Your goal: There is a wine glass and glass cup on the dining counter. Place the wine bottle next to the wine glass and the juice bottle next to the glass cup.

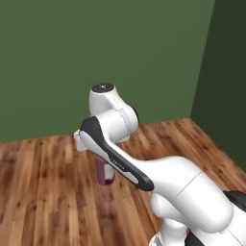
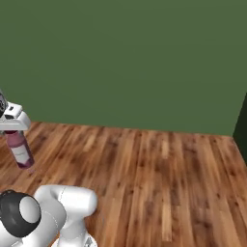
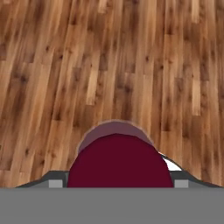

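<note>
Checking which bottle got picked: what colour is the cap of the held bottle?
Dark maroon: the juice bottle has a round maroon cap, clearest in the hand view.

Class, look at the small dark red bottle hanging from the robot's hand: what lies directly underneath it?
Beneath the small dark red juice bottle is only the brown wooden plank floor, with no counter under it. The two-finger gripper holds it up. The bottle's maroon cap hides the floor straight below.

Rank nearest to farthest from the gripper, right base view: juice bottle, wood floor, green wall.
1. juice bottle, hanging in the gripper at far left.
2. wood floor, below the bottle.
3. green wall, behind, beyond the floor's far edge.
</note>
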